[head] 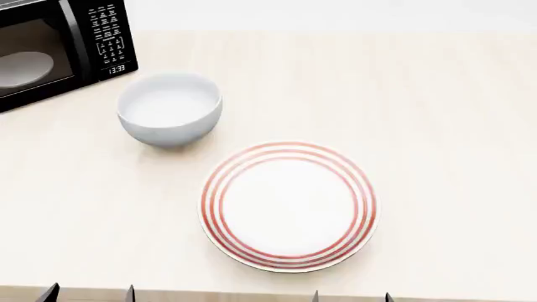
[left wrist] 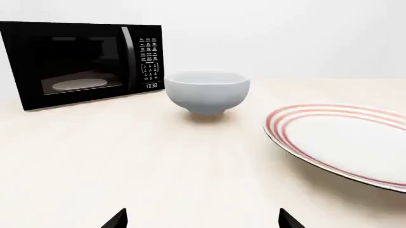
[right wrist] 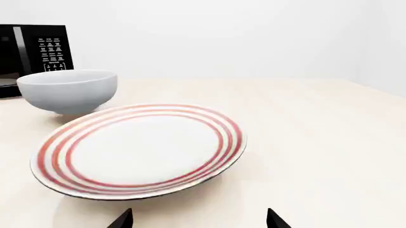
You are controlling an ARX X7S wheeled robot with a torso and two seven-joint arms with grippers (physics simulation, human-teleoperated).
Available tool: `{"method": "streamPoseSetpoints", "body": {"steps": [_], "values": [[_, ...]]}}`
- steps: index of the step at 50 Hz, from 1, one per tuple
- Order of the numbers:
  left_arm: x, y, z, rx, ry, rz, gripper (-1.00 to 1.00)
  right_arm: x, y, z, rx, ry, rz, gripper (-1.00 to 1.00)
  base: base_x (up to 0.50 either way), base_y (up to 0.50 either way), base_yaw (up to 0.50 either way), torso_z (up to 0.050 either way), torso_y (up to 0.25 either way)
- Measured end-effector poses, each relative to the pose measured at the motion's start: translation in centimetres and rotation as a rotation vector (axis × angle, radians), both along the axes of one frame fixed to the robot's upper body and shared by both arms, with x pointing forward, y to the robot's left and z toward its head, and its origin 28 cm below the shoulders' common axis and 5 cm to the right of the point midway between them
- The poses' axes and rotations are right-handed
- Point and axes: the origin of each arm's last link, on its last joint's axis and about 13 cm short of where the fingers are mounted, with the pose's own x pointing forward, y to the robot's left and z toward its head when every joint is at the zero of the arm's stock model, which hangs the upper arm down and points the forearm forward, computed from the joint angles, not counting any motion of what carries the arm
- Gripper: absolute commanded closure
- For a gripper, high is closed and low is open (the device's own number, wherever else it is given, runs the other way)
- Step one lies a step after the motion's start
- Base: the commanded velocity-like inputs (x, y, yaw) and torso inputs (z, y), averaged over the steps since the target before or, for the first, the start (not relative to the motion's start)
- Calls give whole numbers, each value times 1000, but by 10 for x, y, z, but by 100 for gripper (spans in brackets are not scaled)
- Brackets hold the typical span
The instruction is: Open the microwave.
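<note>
The black microwave [left wrist: 82, 64] stands at the table's far left with its door shut; through the glass I see the white turntable [left wrist: 81, 84]. Its vertical handle [left wrist: 127, 59] runs beside the button panel [left wrist: 149, 59], and the clock reads 13:33. The head view shows the microwave [head: 59, 47] cut off by the top left corner, and the right wrist view catches only the microwave's panel side [right wrist: 38, 52]. My left gripper [left wrist: 203, 221] is open and empty, low at the near table edge, far from the microwave. My right gripper [right wrist: 198, 219] is likewise open and empty, just in front of the plate.
A pale grey bowl [head: 170, 108] sits just right of the microwave's front. A white plate with red rings [head: 288, 206] lies in the middle of the light wooden table [head: 436, 113]. In the head view the left gripper [head: 89, 293] and right gripper [head: 353, 296] tips show at the bottom edge.
</note>
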Motion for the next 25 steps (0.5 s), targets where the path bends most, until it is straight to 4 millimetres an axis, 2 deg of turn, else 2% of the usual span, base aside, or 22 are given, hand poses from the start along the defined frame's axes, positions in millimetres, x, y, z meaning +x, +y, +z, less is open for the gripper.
{"method": "streamPoseSetpoints", "body": {"steps": [13, 25], "values": [[-7, 2, 14, -18, -41, -8, -100, -6, -1, 17, -11, -51, -32, -100, 0, 4, 0, 0, 0], [-15, 2, 26, -30, -79, -24, -100, -14, -1, 33, -25, -115, -25, -100, 130, 370, 0, 0, 0]]}}
